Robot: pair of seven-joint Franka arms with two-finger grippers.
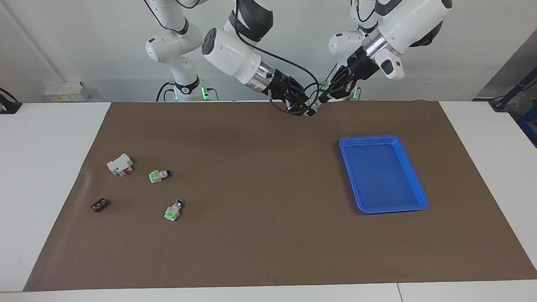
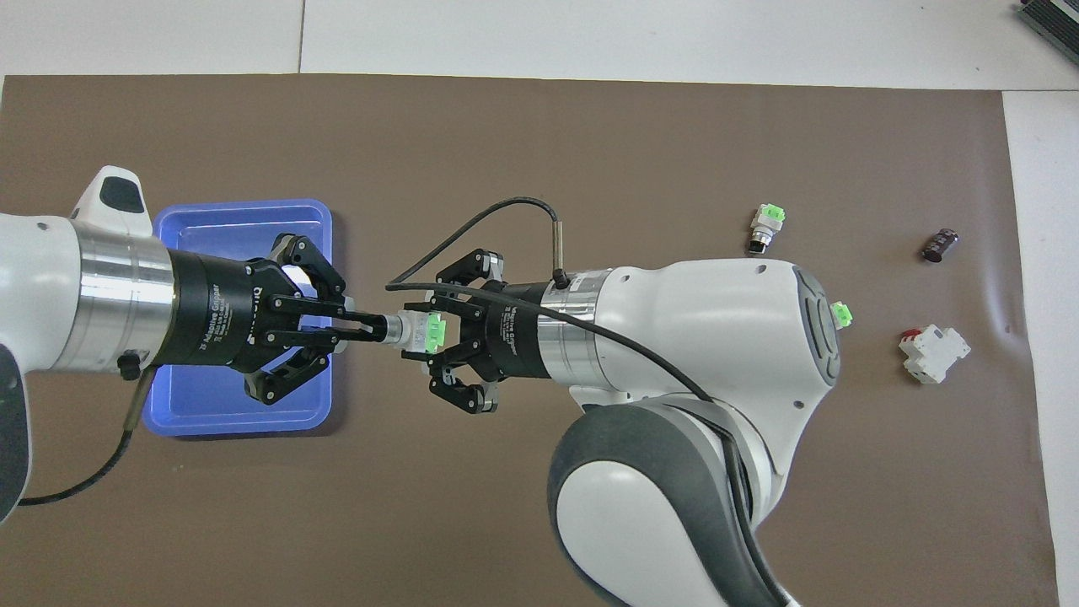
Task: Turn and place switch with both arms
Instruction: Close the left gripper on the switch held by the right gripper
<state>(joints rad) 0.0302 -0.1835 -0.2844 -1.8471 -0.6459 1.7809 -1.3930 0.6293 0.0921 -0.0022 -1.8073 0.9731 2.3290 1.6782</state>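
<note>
**Room and bench**

Plain white wall (image 1: 84,42) runs along the robots' end, evenly lit, no hard shadows. White tabletop (image 1: 50,167) built from panels, seams visible at the edge farthest from the robots. Large brown paper-like mat (image 1: 260,243) covers most of it. Small white box (image 1: 63,90) sits against the wall at the right arm's end. Grey slanted panel (image 1: 514,69) and dark gear at the left arm's end.

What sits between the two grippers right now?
The switch, held in the air between left gripper and right gripper, only the right one shut on it; clearest in the overhead view.
</note>
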